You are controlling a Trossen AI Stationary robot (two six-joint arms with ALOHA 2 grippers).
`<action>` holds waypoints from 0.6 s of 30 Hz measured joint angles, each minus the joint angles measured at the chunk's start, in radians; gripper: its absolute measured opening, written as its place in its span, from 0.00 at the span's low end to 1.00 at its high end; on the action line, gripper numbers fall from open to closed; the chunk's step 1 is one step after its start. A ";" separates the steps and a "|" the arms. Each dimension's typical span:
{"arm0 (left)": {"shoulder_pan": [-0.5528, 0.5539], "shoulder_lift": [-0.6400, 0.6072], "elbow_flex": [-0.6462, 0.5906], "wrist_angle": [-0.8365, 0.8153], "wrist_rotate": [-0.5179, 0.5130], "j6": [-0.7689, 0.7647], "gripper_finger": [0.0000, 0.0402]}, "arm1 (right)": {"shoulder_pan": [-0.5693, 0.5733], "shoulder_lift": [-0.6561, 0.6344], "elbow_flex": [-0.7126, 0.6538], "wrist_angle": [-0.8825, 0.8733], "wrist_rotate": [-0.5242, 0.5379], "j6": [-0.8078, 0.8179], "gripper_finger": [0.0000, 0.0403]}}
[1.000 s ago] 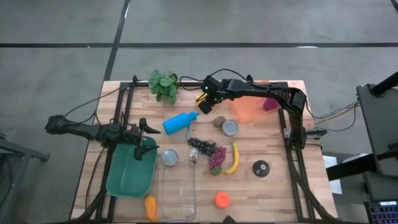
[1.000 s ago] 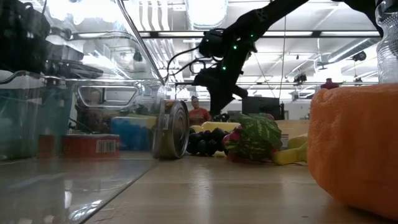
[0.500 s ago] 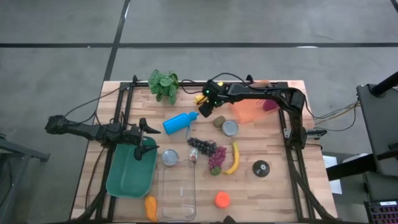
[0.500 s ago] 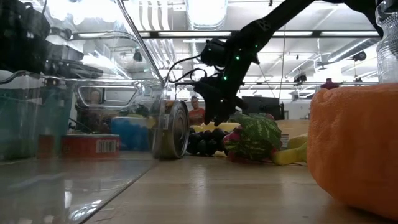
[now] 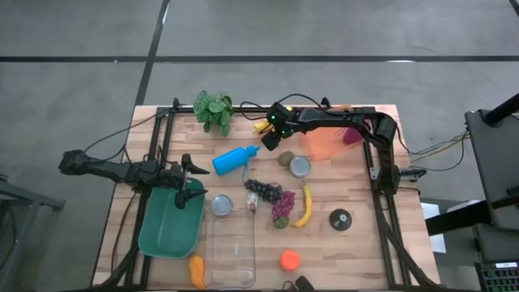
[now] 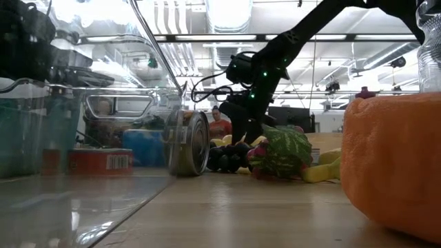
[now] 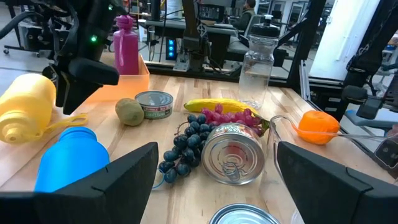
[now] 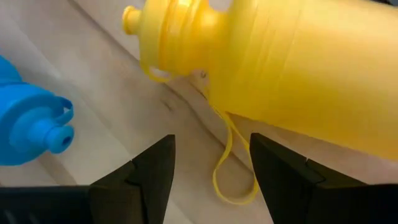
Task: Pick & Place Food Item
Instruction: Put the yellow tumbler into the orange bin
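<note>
So far, no food is picked up, and the job looks like it is only at its start.

The left gripper [image 5: 193,178] waits just to the left of the blue plastic bottle [image 5: 233,159], which lies on its side on the wooden table [image 5: 357,243]. Its two fingers are wide apart and hold nothing. It hangs over the far edge of the deep green plastic bin [image 5: 154,235], which sits to the left of the blue bottle and lower down. I can see no food in that bin.

Just past the blue bottle's cap lies a yellow plastic bottle [image 5: 261,126] with a thin loop strap. The right gripper [image 5: 267,139] is right there too, low over the table between the two bottles. Its fingers are apart, with only the yellow strap and bare wood showing between them. It grips nothing.

Most of the food lies on the table to the right of the blue bottle. The small brown kiwi [image 5: 285,158] is nearest. The bunch of dark grapes [image 5: 266,191] is lower down, and the yellow banana [image 5: 306,205] is farther right again.

I think the kiwi is the easiest food for the right gripper to reach. It has yet to move over a food, close on it, lift it and put it down somewhere. I cannot tell which food is meant, or where it should go.
</note>
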 joint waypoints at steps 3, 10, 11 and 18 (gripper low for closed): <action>0.000 0.000 0.000 0.000 0.000 0.000 0.84 | -0.012 0.000 -0.018 0.037 -0.035 -0.003 0.51; 0.000 0.000 0.000 0.000 0.000 0.000 0.84 | -0.028 0.000 -0.020 0.059 -0.050 -0.004 0.51; 0.000 0.000 0.000 0.000 0.000 0.000 0.84 | -0.029 0.000 -0.020 0.060 -0.051 -0.004 0.51; 0.000 0.000 0.000 0.000 0.000 0.000 0.84 | -0.030 0.000 -0.020 0.074 -0.051 -0.004 0.51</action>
